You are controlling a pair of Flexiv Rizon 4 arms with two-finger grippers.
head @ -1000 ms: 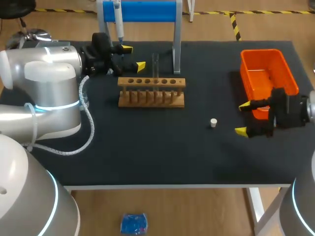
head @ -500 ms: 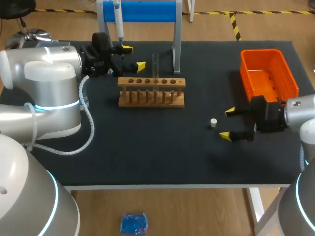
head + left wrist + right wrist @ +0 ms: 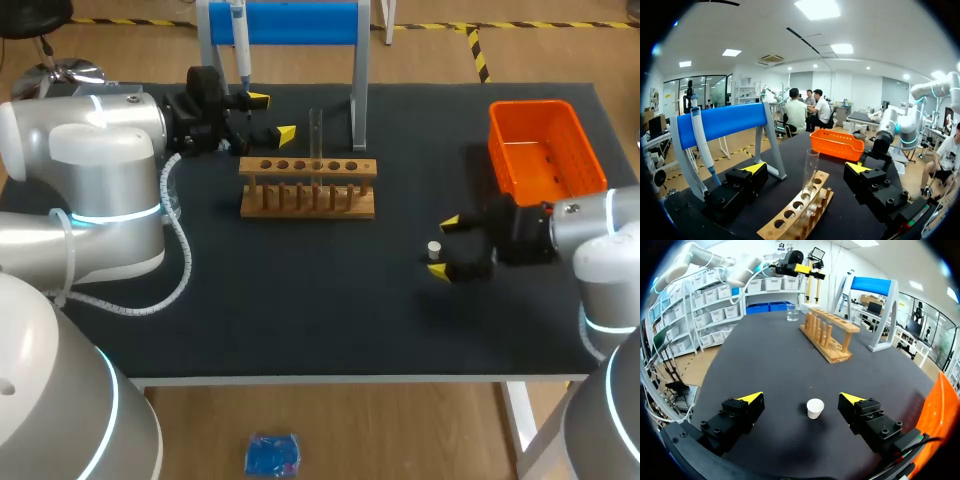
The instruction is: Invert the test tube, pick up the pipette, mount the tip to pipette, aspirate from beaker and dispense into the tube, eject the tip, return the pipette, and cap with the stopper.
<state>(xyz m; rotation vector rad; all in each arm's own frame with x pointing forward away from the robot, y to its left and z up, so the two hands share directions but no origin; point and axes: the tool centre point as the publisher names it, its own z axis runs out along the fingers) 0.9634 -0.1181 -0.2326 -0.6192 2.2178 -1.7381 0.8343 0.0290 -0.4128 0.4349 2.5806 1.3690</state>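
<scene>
Right gripper (image 3: 444,246) sliding inward from orange bin (image 3: 545,150), now straddling stopper (image 3: 434,248), jaws wide, gripping nothing. Left gripper (image 3: 272,116) staying open, empty. Capping step approaching.

Arms: two, the left arm (image 3: 100,170) and the right arm (image 3: 600,235).
Grippers: two, the left gripper (image 3: 272,116) and the right gripper (image 3: 444,246).
Yellow fingertips (image 3: 258,99): four, two on each gripper.
Test tube (image 3: 316,128): one.
Wooden rack (image 3: 308,190): one, with a single row of holes; I cannot count the holes surely.
Pipette (image 3: 240,40): one.
Blue stand (image 3: 300,22): one.
Beaker (image 3: 792,313): one.
Stopper (image 3: 815,408): one, small and white.
Orange basket (image 3: 545,160): one.
Table (image 3: 300,300): one.
</scene>
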